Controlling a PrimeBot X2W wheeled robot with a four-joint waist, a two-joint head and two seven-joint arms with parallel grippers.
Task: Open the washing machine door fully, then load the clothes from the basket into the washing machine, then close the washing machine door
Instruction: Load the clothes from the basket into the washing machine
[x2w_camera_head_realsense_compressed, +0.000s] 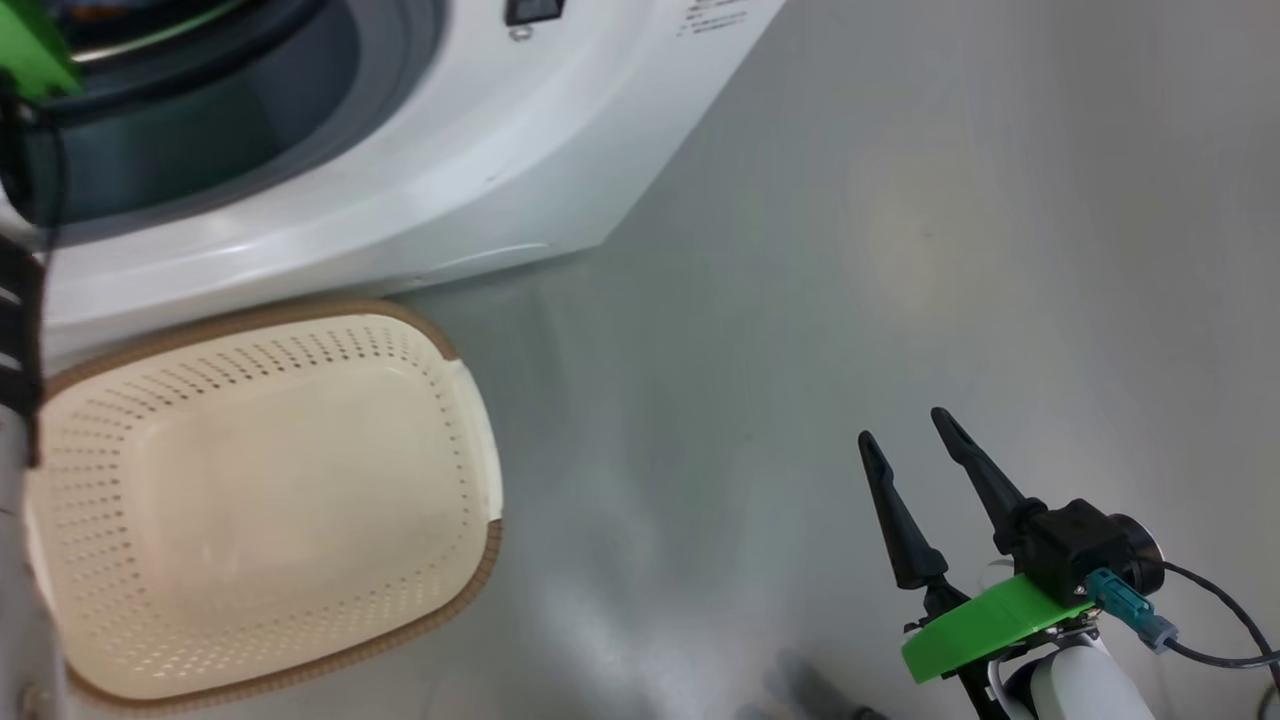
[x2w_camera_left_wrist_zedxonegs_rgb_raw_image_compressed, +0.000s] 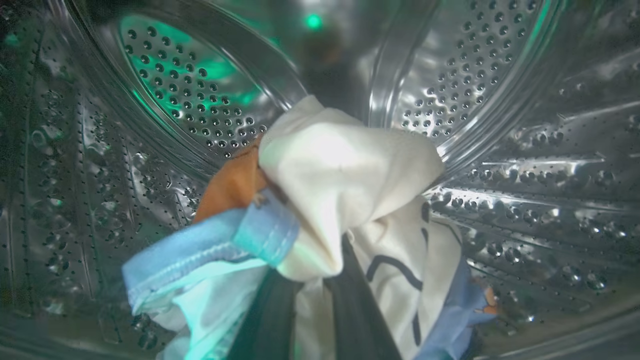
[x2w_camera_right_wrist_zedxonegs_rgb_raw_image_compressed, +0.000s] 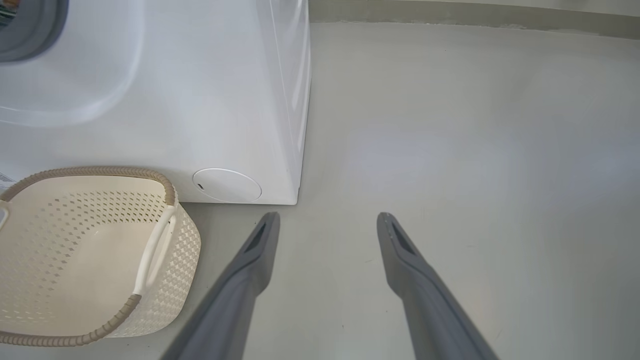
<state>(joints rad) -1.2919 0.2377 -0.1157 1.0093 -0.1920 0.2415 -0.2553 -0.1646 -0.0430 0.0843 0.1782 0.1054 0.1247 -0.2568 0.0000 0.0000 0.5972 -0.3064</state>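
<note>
The washing machine (x2w_camera_head_realsense_compressed: 420, 190) stands with its grey-ringed opening (x2w_camera_head_realsense_compressed: 200, 110) uncovered; the washing machine door is out of view. My left arm (x2w_camera_head_realsense_compressed: 15, 330) reaches into that opening. Inside the perforated steel drum (x2w_camera_left_wrist_zedxonegs_rgb_raw_image_compressed: 525, 165), my left gripper (x2w_camera_left_wrist_zedxonegs_rgb_raw_image_compressed: 315, 280) is shut on the clothes (x2w_camera_left_wrist_zedxonegs_rgb_raw_image_compressed: 345, 170), a bunch of cream-white and light-blue cloth with an orange patch that drapes over the dark fingers and hides their tips. The basket (x2w_camera_head_realsense_compressed: 250, 315) sits on the floor before the machine with nothing in it, and its rim (x2w_camera_right_wrist_zedxonegs_rgb_raw_image_compressed: 75, 172) appears at the lower left. My right gripper (x2w_camera_head_realsense_compressed: 915, 450) (x2w_camera_right_wrist_zedxonegs_rgb_raw_image_compressed: 327, 220) hangs open over bare floor.
Grey floor (x2w_camera_head_realsense_compressed: 900, 200) stretches right of the machine. A round white service cover (x2w_camera_right_wrist_zedxonegs_rgb_raw_image_compressed: 226, 185) sits low on the machine's front near its corner. A wall base (x2w_camera_right_wrist_zedxonegs_rgb_raw_image_compressed: 475, 22) runs along the far side of the floor.
</note>
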